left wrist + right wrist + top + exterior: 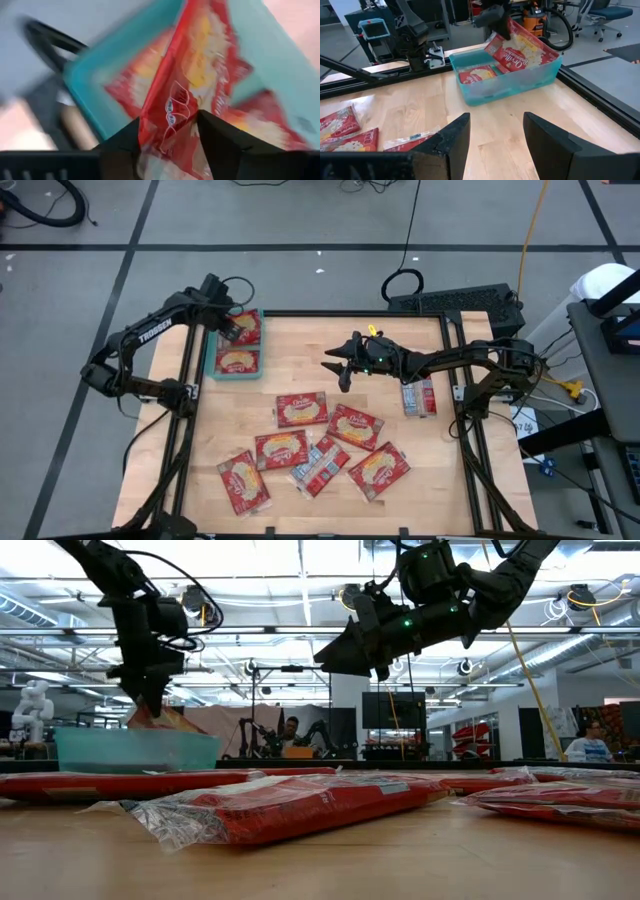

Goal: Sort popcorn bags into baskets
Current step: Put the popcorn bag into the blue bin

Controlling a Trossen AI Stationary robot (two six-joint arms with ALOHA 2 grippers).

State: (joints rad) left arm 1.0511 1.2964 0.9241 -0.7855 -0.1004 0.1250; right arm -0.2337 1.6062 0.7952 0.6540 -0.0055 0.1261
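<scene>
Left gripper [228, 323] over the teal basket [212, 368] has a red popcorn bag [524, 48] between its parted fingers, tilted on the rim; whether it grips is unclear. Right gripper [343, 365] hovers open mid-table. Two other bags lie inside; seven bags [302, 409] lie on the wooden table [440, 480].

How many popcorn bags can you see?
10 bags. Three in the tray, two flat, one tilted at the left gripper; six clustered mid-table; one alone by the right edge. Others may hide beneath them.
</scene>
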